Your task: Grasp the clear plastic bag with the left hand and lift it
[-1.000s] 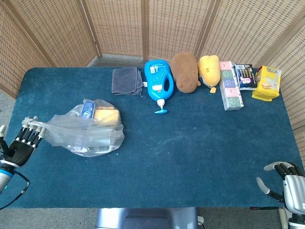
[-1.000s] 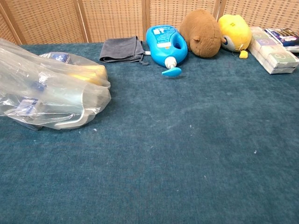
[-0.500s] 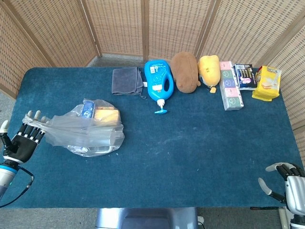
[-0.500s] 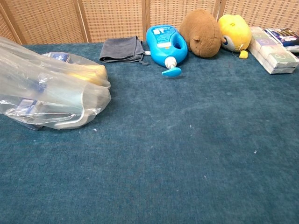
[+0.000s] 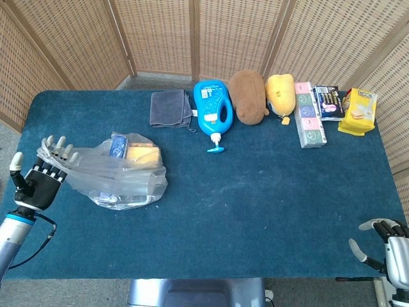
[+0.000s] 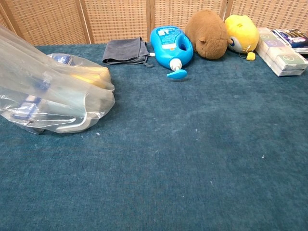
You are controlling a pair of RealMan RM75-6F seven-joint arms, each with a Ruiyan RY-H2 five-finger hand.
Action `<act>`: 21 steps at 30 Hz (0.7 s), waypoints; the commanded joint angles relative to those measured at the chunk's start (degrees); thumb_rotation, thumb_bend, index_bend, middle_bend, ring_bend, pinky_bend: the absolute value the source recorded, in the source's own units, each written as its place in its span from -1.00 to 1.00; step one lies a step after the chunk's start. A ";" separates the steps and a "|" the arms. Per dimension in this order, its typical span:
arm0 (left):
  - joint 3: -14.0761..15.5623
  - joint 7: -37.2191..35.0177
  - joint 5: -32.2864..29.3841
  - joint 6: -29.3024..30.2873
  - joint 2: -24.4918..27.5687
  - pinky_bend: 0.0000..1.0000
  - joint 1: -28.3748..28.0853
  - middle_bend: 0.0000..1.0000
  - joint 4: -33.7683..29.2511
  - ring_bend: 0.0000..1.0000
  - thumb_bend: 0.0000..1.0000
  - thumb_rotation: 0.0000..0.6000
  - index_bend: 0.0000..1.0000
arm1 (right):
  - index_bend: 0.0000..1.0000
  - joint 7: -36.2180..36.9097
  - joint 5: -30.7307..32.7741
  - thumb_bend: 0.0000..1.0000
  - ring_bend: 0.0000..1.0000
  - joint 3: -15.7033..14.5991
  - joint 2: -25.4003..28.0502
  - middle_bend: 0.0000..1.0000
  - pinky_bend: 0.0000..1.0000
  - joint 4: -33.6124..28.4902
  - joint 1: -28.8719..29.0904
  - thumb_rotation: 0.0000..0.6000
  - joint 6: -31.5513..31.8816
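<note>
The clear plastic bag [image 5: 118, 176] lies on the blue table cloth [image 5: 255, 185] at the left, with a blue packet [image 5: 116, 147] and a yellow item [image 5: 142, 153] inside. Its gathered left end is drawn up over the fingers [image 5: 56, 148] of my left hand [image 5: 39, 182], which holds it near the table's left edge. In the chest view the bag [image 6: 53, 101] rises toward the upper left, and the left hand itself is out of frame. My right hand [image 5: 386, 246] hangs at the bottom right corner, off the table, holding nothing, thumb apart from the fingers.
Along the far edge stand a grey cloth [image 5: 170, 107], a blue pump bottle [image 5: 213, 109], a brown plush [image 5: 248, 94], a yellow plush [image 5: 280, 93], a tissue pack [image 5: 308, 115], a dark packet [image 5: 330, 102] and a yellow packet [image 5: 359, 112]. Wicker screens stand behind.
My left hand has risen and moved away from the front edge, pulling the bag's left end up with it. The bag's body still rests on the cloth. The right hand barely moved.
</note>
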 commanded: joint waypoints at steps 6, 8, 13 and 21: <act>-0.81 2.30 1.48 0.50 -0.27 -0.87 -0.19 -0.63 -1.78 -0.79 -0.41 -0.23 -0.76 | -0.10 -0.11 0.06 -0.35 -0.36 0.14 0.08 -0.16 -0.54 -0.11 -0.02 -0.63 0.04; -0.98 0.58 3.50 1.99 -0.38 -0.87 -0.20 -0.63 -1.54 -0.79 -0.41 -0.21 -0.76 | -0.10 -0.12 0.18 -0.35 -0.36 0.10 0.00 -0.16 -0.54 -0.08 -0.03 -0.62 -0.11; 0.31 1.62 7.89 2.05 -0.02 -0.86 -1.73 -0.63 0.13 -0.79 -0.33 -0.21 -0.74 | -0.10 -0.25 0.18 -0.35 -0.36 0.17 0.01 -0.16 -0.54 -0.16 -0.03 -0.62 -0.12; 0.95 1.40 10.50 5.09 -0.69 -0.48 -2.94 -0.50 1.64 -0.64 -0.21 -0.22 -0.40 | -0.10 -0.53 0.21 -0.35 -0.36 0.27 0.10 -0.16 -0.54 -0.43 -0.02 -0.62 -0.14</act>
